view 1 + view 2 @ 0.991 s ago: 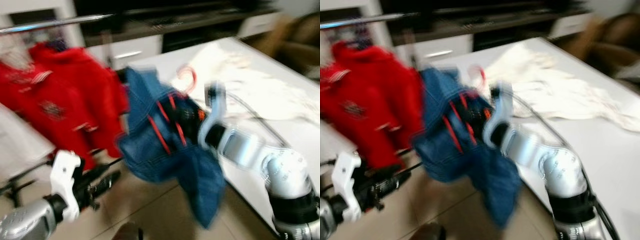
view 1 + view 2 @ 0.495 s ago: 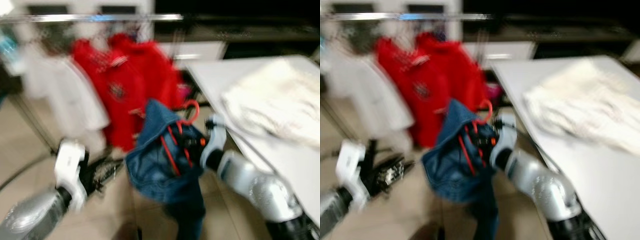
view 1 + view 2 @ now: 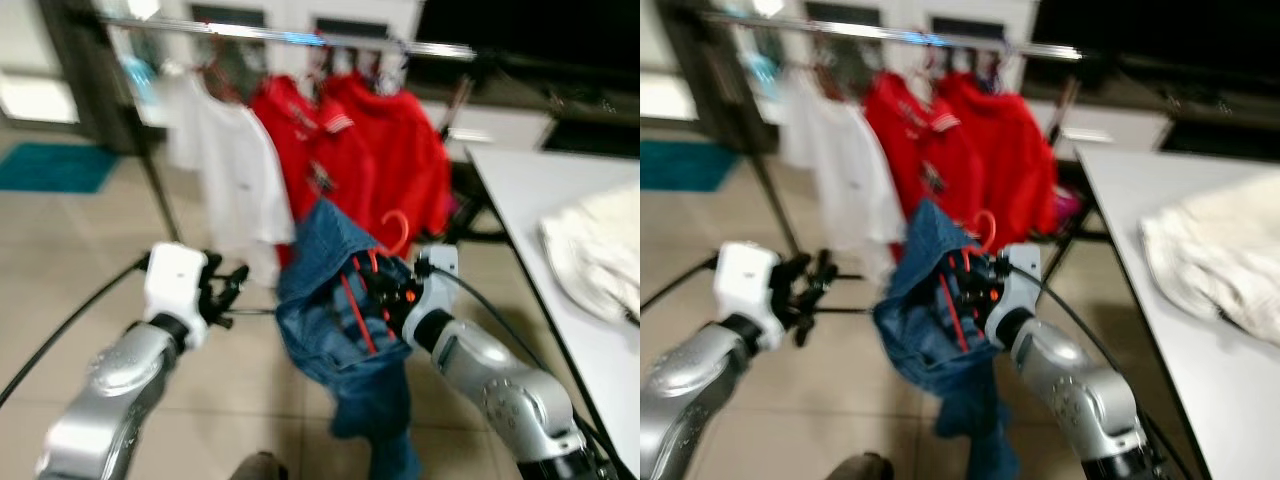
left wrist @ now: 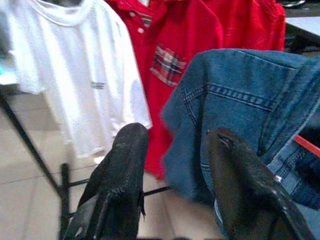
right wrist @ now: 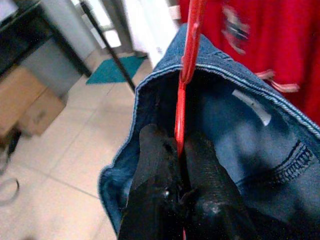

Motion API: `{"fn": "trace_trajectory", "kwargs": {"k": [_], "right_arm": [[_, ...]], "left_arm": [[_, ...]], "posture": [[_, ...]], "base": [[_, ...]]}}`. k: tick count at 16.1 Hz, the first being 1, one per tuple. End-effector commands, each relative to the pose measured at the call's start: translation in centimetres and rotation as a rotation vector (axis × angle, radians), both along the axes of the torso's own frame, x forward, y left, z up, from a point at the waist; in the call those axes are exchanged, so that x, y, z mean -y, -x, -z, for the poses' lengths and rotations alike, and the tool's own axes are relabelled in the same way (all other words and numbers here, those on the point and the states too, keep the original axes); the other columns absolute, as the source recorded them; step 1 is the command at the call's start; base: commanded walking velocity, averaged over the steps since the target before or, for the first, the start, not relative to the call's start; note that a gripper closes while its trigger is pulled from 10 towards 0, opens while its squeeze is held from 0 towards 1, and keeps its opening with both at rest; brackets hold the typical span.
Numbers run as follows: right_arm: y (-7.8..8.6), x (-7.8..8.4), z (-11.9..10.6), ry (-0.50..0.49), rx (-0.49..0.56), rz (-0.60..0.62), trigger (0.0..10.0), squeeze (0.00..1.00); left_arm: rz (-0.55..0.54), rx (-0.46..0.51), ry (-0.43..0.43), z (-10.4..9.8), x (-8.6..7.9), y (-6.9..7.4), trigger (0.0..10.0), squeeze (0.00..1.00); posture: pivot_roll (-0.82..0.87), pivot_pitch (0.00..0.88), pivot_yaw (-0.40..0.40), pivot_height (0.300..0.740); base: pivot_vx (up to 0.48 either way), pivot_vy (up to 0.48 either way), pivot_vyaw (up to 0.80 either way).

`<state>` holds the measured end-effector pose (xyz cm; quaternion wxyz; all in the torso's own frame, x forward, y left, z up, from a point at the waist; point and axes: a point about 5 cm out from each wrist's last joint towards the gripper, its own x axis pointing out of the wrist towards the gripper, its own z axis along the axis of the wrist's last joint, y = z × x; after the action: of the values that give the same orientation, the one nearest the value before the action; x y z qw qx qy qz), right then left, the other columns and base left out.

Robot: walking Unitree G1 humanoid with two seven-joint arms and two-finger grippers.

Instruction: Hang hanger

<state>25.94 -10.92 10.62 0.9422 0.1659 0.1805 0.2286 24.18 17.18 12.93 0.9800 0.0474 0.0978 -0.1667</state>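
A red hanger [image 3: 392, 232] carries a blue denim jacket [image 3: 340, 330], and my right gripper [image 5: 179, 150] is shut on the hanger's red neck [image 5: 185, 90]. The jacket hangs low in front of me, below a metal clothes rail [image 3: 300, 36]. On the rail hang a white T-shirt [image 3: 232, 175] and two red shirts [image 3: 370, 150]. My left gripper [image 4: 172, 140] is open, held to the left of the jacket, with the denim [image 4: 235, 100] just beyond its fingers.
A white table [image 3: 545, 215] stands at the right with a cream cloth [image 3: 600, 245] on it. The rail's dark upright [image 3: 155, 180] and base bars stand on the tiled floor [image 3: 70, 270]. A teal mat [image 3: 50, 165] lies at the far left.
The camera has swung left, bringing the rail and hung shirts to the centre. My right gripper still holds the hanger with the jacket. The left arm has risen toward the jacket.
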Motion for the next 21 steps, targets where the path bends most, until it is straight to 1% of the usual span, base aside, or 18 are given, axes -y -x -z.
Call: {"fn": "trace_trajectory", "kwargs": {"k": [1,4,6,7,8,9,10,11,12,13,14,15,16,17,18,19,20,21], "right_arm": [[0.0,0.3,-0.3,0.01,0.037,0.002,10.0,0.0],[0.0,0.8,-0.3,0.007,0.058,0.046,10.0,0.0],[-0.1,1.2,-0.2,0.064,0.073,0.084,10.0,0.0],[-0.1,1.3,-0.1,0.078,0.074,0.092,10.0,0.0],[-0.2,1.5,0.0,0.075,0.073,0.103,10.0,0.0],[-0.3,1.3,-0.2,0.047,0.075,0.096,10.0,0.0],[-0.5,1.0,-0.7,0.021,0.082,0.085,10.0,0.0],[-0.6,0.9,-0.9,0.015,0.086,0.082,10.0,0.0],[-0.8,0.7,-1.3,0.019,0.094,0.081,10.0,0.0],[-1.0,0.6,-1.6,0.023,0.098,0.08,10.0,0.0],[-1.2,0.5,-1.9,0.029,0.105,0.079,10.0,0.0],[-1.5,0.3,-2.5,0.031,0.115,0.079,10.0,0.0],[-1.6,0.2,-2.7,0.032,0.118,0.079,10.0,0.0],[-1.8,0.0,-3.1,0.026,0.125,0.077,10.0,0.0],[-1.8,0.0,-3.3,0.023,0.127,0.076,10.0,0.0],[-1.9,-0.1,-3.6,0.012,0.128,0.069,10.0,0.0],[-1.9,-0.1,-3.6,0.012,0.128,0.069,10.0,0.0],[-1.9,-0.2,-3.8,0.007,0.128,0.064,10.0,0.0]], "left_arm": [[0.019,0.011,-0.009,0.1,0.8,0.0,10.0,0.0],[0.064,-0.011,-0.044,0.8,1.2,0.5,10.0,0.0],[0.075,-0.026,-0.066,1.3,1.2,0.6,10.0,0.0],[0.077,-0.026,-0.069,1.4,1.2,0.6,10.0,0.0],[0.112,-0.016,-0.089,1.4,1.7,0.5,10.0,0.0],[0.194,-0.004,-0.033,1.2,2.7,0.7,10.0,0.0],[0.308,-0.009,0.083,0.6,3.6,1.0,10.0,1.0],[0.369,-0.016,0.105,0.4,3.9,1.1,10.0,1.0],[0.479,-0.02,0.101,0.1,4.5,1.2,10.0,1.0],[0.557,-0.037,0.125,-0.1,4.9,1.3,10.0,1.0],[0.637,-0.064,0.158,-0.2,5.2,1.4,10.0,1.0],[0.78,-0.142,0.203,-0.2,5.8,1.5,10.0,1.0],[0.82,-0.172,0.21,-0.1,5.9,1.5,10.0,1.0],[0.924,-0.236,0.229,0.1,6.6,1.4,10.0,0.67],[0.96,-0.254,0.241,0.1,7.0,1.4,10.0,0.67],[1.054,-0.282,0.285,0.0,8.0,1.4,10.0,0.0],[1.054,-0.282,0.285,0.0,8.0,1.4,10.0,0.0],[1.088,-0.285,0.256,0.3,8.6,1.1,10.0,0.0]], "posture": [[0.11,0.043,-0.05,0.74],[0.1,0.036,-0.045,0.74],[0.1,0.034,-0.045,0.74],[0.1,0.034,-0.044,0.74],[0.1,0.032,-0.043,0.74],[0.1,0.031,-0.043,0.74],[0.1,0.034,-0.047,0.74],[0.1,0.034,-0.047,0.74],[0.1,0.035,-0.048,0.74],[0.1,0.041,-0.054,0.74],[0.09,0.042,-0.055,0.74],[0.09,0.044,-0.055,0.74],[0.09,0.044,-0.055,0.74],[0.09,0.046,-0.055,0.74],[0.08,0.046,-0.05,0.74],[0.07,0.045,-0.047,0.74],[0.07,0.045,-0.047,0.74],[0.06,0.045,-0.041,0.74]], "base": [[0.0,0.0,0.77],[0.0,0.0,0.0],[0.0,0.0,0.0],[0.0,0.0,0.0],[0.0,0.0,0.0],[0.0,0.0,0.0],[0.0,0.0,0.0],[0.0,0.0,0.0],[0.0,0.0,0.0],[0.0,0.0,0.0],[0.0,0.0,0.0],[0.0,0.0,0.0],[0.0,0.0,0.0],[0.0,0.0,0.0],[0.0,0.0,0.0],[0.0,0.0,0.0],[0.0,0.0,0.0],[0.0,0.0,0.0]]}}
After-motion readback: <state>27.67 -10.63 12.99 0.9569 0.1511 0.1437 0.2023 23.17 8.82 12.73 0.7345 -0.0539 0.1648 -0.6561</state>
